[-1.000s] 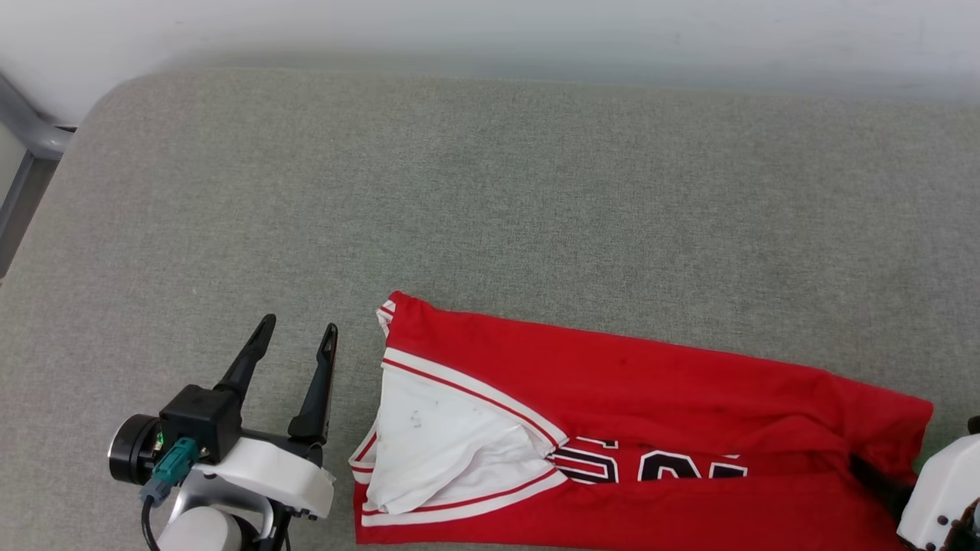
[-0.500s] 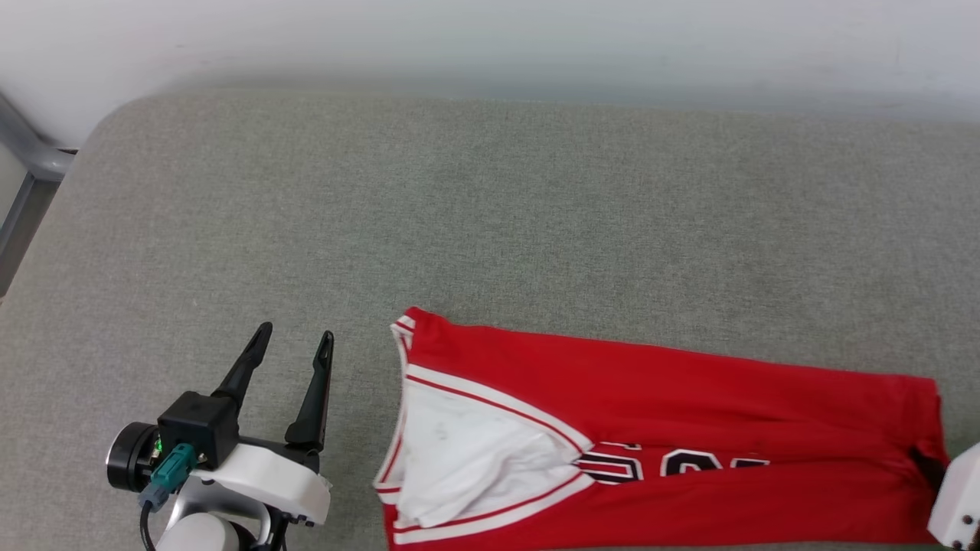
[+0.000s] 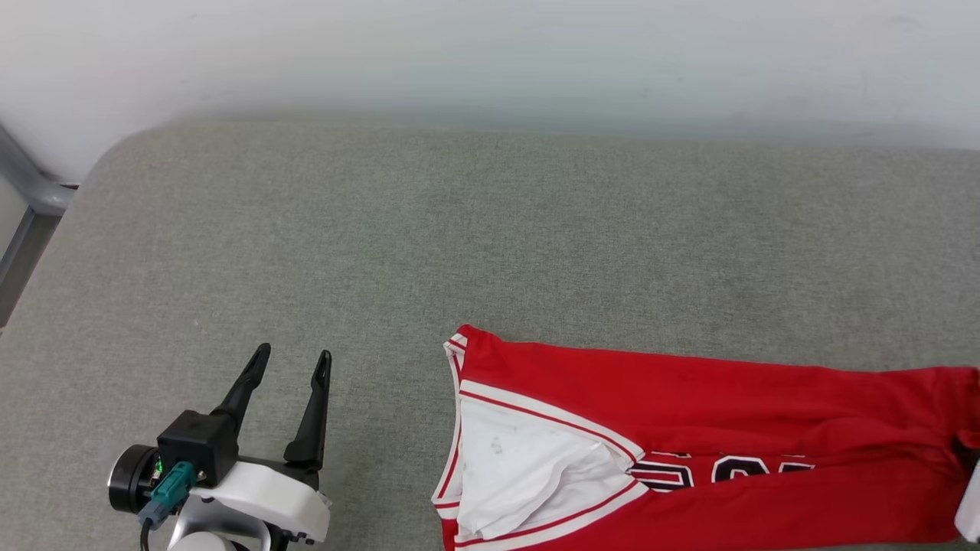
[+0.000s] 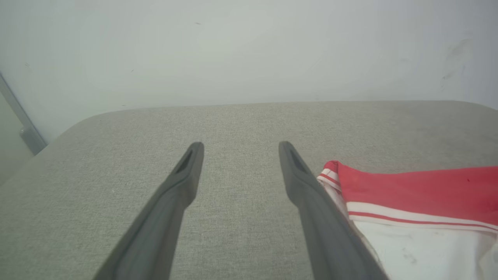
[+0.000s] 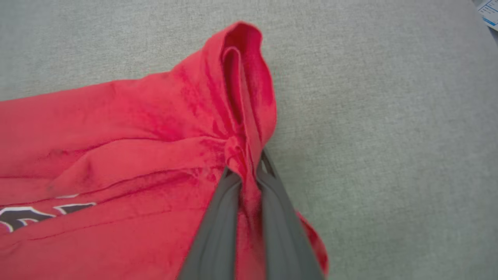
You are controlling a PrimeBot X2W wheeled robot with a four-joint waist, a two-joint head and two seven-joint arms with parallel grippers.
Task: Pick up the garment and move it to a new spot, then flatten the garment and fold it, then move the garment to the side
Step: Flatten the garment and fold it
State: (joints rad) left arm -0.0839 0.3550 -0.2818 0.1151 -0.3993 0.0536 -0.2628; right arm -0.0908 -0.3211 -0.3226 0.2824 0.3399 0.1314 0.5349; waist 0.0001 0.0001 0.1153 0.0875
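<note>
Pinching the soft, limp garment at its bunched edge, your right gripper was clamped on it; your left gripper stood apart.

**Quick headcount of what you've got on screen**

You're looking at one jersey, red, and you can count no sleeves on it. There's one grey padded counter. You've got two claws, the left claw and the right claw. Each has two dark fingers, so four in all. Then there's one grey metal rail and one scrap of printed paper in the corner of your right wrist view.
</note>
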